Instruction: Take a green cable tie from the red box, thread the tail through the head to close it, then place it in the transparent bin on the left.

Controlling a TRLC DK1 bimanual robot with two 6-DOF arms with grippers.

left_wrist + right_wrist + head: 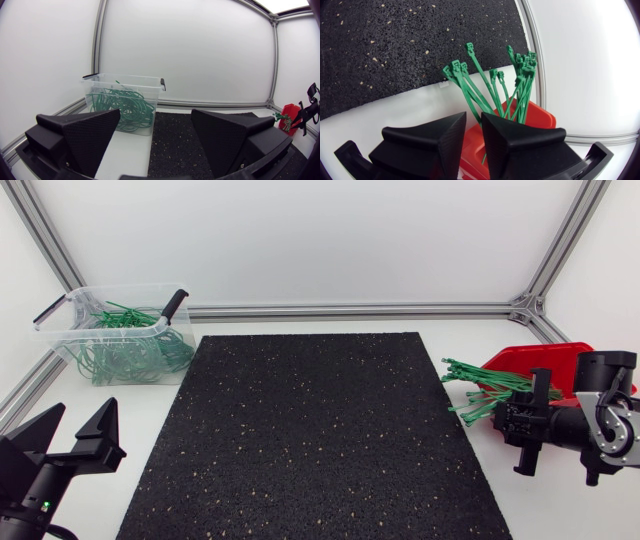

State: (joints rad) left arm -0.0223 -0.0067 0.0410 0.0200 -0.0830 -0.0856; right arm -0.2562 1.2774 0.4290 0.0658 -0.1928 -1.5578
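- Step in hand: the pick, by my judgement. No tie is out of the red box (540,360) yet, and threading and binning are both still to do.
- Next move, as I judge it: the right claw (473,116) must pinch one strap alone, then lift it free of the bundle. The heads sit tangled close, so a neighbour may well come up with it.
- Left claw (80,420): parked at the table's near left corner, spread wide, holding nothing. It will be needed to catch the tail for threading.
- Bin (120,288): at the far left, ahead of the left claw and well apart from it, with looped ties (125,355) heaped inside.
- Mat (310,440): between the bin and the box, nothing on it.
- Straight ties (480,385): fanned out of the red box with their heads over the mat's right edge.
- Right claw: over the box, nearly together, with a slim gap left. One strap runs into that gap at the tips and the rest spread just beyond. The gap looks wider than the strap, so I take it as not yet clamped.
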